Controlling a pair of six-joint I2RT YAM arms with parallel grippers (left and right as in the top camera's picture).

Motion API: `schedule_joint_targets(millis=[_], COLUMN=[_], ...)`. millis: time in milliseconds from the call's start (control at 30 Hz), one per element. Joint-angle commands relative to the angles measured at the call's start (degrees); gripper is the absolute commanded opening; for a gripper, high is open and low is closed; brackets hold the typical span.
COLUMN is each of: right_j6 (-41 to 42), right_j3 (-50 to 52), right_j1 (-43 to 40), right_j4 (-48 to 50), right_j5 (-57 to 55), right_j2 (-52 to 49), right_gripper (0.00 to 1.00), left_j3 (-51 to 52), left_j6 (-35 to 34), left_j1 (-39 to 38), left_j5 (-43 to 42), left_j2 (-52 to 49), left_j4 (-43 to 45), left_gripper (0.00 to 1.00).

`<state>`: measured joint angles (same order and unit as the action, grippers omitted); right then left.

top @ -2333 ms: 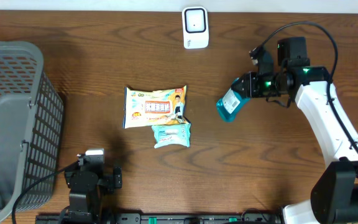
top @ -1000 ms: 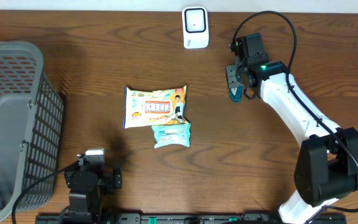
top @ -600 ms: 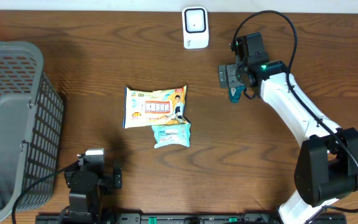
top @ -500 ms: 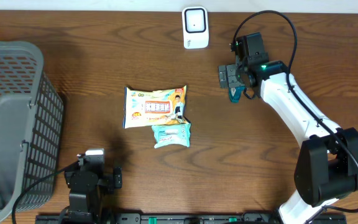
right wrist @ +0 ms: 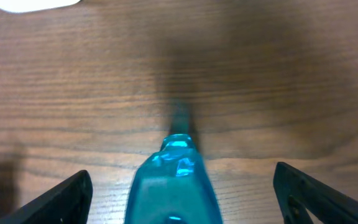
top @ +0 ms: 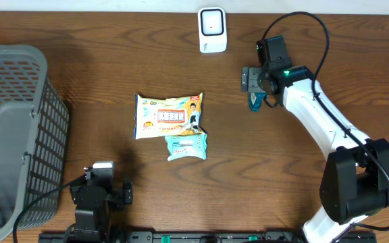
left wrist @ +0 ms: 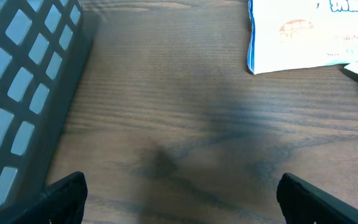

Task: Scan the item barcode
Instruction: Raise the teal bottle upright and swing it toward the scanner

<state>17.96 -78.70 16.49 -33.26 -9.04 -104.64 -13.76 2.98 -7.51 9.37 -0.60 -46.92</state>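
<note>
A grey basket (top: 20,55), a scanner (top: 212,30), a snack packet (top: 167,115), a teal pouch (top: 186,146) touching it and a blue bottle (top: 254,102) are being borne by the wooden table (top: 113,74).

place: shop checkout | signs: scanner (top: 212,29), basket (top: 46,155), snack packet (top: 168,115)

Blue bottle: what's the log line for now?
blue bottle: ungripped | right end effector: open around it | left end effector: open

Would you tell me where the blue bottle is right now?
In the overhead view the blue bottle sits on the table, right of centre, under the open right tool, with the white scanner up and to its left.
</note>
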Motion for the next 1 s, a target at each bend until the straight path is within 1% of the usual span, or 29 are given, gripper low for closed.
schedule_joint_targets(millis=[0, 167, 333, 400, 600, 767, 800, 900, 967], right_j6=[5.40, 5.35, 5.35, 5.33, 5.33, 4.96, 4.55, 1.14, -2.25], right_j3=[-1.16, -1.11, -1.11, -1.11, -1.11, -1.11, -1.14, -1.57, -1.95], right_j1=[0.39, 0.44, 0.44, 0.44, 0.44, 0.42, 0.44, 0.44, 0.42], right_j4=[0.11, 0.09, 0.13, 0.09, 0.11, -0.42, -0.37, -0.55, -0.76], right_j5=[-4.04, -4.15, -4.15, -4.15, -3.87, -1.73, -1.25, 2.08, 5.27], right_j2=[-0.42, -1.16, -3.45, -4.55, -5.40, -5.40, -5.40, -5.03, -4.33], right_gripper=[0.86, 0.80, 0.65, 0.56, 0.37, 0.27, 0.26, 0.20, 0.19], left_j3=[0.22, 0.22, 0.22, 0.22, 0.22, 0.22, 0.22, 0.22, 0.22], left_j6=[0.35, 0.35, 0.35, 0.35, 0.35, 0.35, 0.35, 0.35, 0.35], left_j1=[0.20, 0.20, 0.20, 0.20, 0.20, 0.20, 0.20, 0.20, 0.20], left_j5=[0.35, 0.33, 0.33, 0.33, 0.35, 0.33, 0.33, 0.33, 0.33], left_j2=[0.26, 0.26, 0.26, 0.26, 0.26, 0.26, 0.26, 0.26, 0.26], left_j4=[-0.66, -0.66, -0.66, -0.66, -0.66, -0.66, -0.66, -0.66, -0.66], left_gripper=[0.98, 0.98, 0.98, 0.98, 0.98, 0.98, 0.98, 0.98, 0.98])
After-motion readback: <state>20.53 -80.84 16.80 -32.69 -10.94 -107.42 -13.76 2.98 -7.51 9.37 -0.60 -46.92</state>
